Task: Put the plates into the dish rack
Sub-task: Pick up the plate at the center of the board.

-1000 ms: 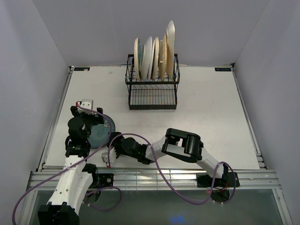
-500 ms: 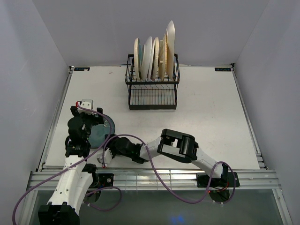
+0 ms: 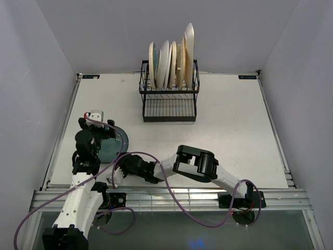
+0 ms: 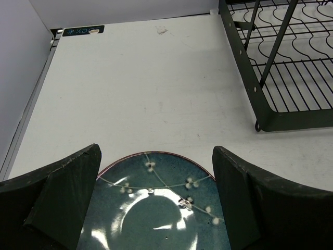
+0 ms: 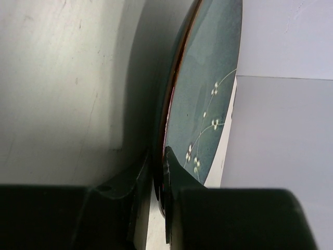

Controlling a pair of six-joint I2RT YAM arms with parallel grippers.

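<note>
White table (image 3: 223,130) runs between pale walls, with the rack (image 3: 169,107) at its far middle and other plates (image 3: 171,62) standing on edge in its upper slots. One teal plate (image 3: 110,147) sits near the left front corner, well apart from the rack. The right gripper (image 5: 157,154) is clenched on the plate's near rim, one finger on each face, and the bite looks shallow. The left gripper (image 4: 156,151) hangs over the far rim with its fingers spread wide, gripping nothing. I cannot tell whether they touch the plate.

The main risk is that pinch: a glazed plate held by one edge may swing or slide out once lifted. Whether the left fingers could knock it is unclear. The rack looks crowded, so a tilted plate could strike its neighbours on the way in.
</note>
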